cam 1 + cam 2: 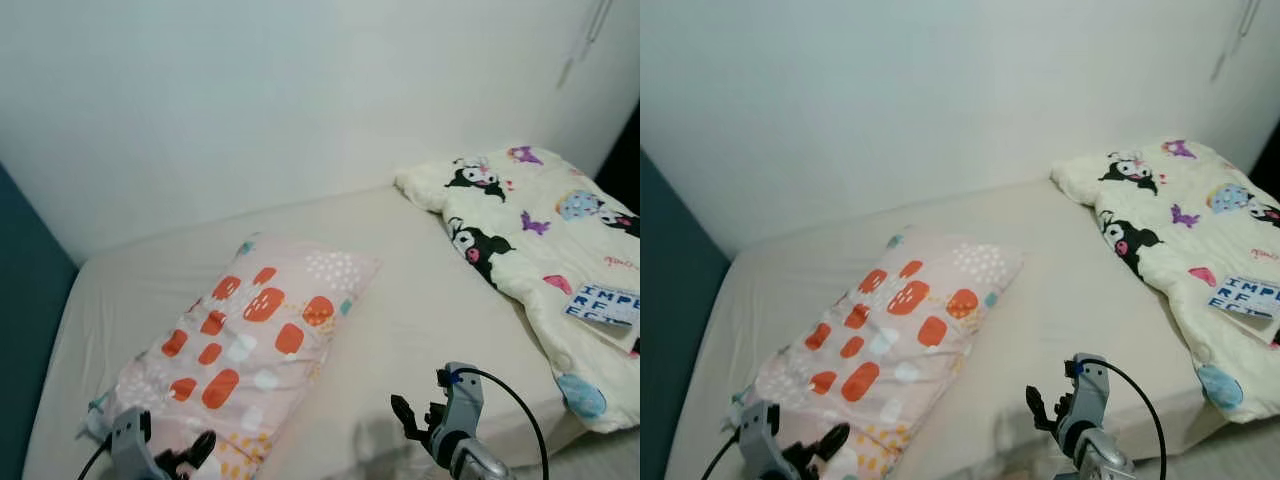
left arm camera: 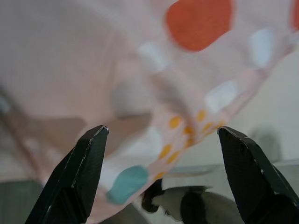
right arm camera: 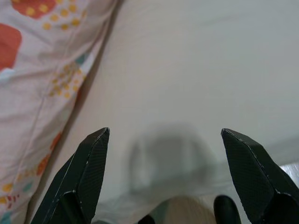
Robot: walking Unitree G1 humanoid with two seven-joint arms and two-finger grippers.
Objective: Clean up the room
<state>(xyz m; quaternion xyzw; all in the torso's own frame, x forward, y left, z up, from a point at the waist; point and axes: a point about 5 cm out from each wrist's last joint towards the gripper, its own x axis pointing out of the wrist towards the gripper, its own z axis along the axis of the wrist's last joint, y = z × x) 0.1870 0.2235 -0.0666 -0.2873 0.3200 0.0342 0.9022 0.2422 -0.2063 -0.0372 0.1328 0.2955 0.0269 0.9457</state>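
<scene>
Bed (image 1: 420, 300) | pillow (image 1: 240, 350) centre | left gripper (image 2: 161, 177) spread at pillow's corner | right gripper (image 3: 163, 177) spread beside pillow

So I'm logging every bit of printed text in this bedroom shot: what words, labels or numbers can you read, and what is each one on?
"IMPE / RF / ECT" in blue block letters, cut off at the picture's edge, on a white booklet lying on the cartoon-print blanket.
Small pink script on the same blanket: too blurred to read.
The patterned pillow bears shapes only, no words.
</scene>
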